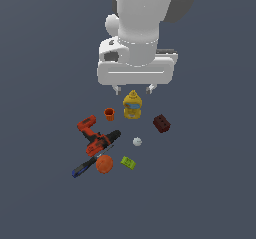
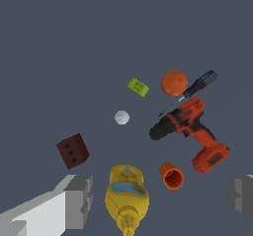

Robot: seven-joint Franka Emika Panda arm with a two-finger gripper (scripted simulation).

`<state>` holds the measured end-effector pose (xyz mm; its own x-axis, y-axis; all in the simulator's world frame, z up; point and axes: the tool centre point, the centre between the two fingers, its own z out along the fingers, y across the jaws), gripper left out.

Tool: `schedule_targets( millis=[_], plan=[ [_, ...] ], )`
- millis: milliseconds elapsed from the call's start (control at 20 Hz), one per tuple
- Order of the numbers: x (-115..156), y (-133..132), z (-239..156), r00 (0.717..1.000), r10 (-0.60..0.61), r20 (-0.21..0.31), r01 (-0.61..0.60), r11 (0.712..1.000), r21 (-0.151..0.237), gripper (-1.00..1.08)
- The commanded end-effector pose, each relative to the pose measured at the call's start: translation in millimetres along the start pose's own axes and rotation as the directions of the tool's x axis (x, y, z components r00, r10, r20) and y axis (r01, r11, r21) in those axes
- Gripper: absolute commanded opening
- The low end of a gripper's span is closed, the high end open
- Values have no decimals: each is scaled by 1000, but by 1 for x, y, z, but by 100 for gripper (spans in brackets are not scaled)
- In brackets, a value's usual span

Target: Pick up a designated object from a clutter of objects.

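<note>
Two fingers spread above bottle; drill apart.

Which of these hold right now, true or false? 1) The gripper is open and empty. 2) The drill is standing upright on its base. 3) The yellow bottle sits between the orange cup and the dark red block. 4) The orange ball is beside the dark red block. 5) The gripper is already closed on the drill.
1) True: the gripper hangs open above the clutter, holding nothing.
2) False: the drill lies on its side.
3) True: in the exterior view the yellow bottle sits between the orange cup and the dark red block.
4) False: the orange ball lies by the screwdriver and the drill, far from the block.
5) False: the gripper is above the bottle, clear of the drill.
</note>
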<state>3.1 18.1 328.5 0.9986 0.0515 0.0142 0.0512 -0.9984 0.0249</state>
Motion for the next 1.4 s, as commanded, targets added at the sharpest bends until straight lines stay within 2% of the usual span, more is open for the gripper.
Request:
schedule_targets(
  millis=[0, 450, 700, 1100, 1350],
  plan=[
    [0, 0, 0, 1000, 0, 0, 0, 1000, 0, 68],
    [1, -1, 1, 1000, -25, 7, 25, 1000, -2, 68],
    [3, 1, 8, 1000, 0, 6, 0, 1000, 2, 68],
    [12, 10, 46, 992, 128, 2, -129, 992, 19, 68],
    [17, 21, 87, 964, 266, 1, -266, 963, 34, 68]
  ],
)
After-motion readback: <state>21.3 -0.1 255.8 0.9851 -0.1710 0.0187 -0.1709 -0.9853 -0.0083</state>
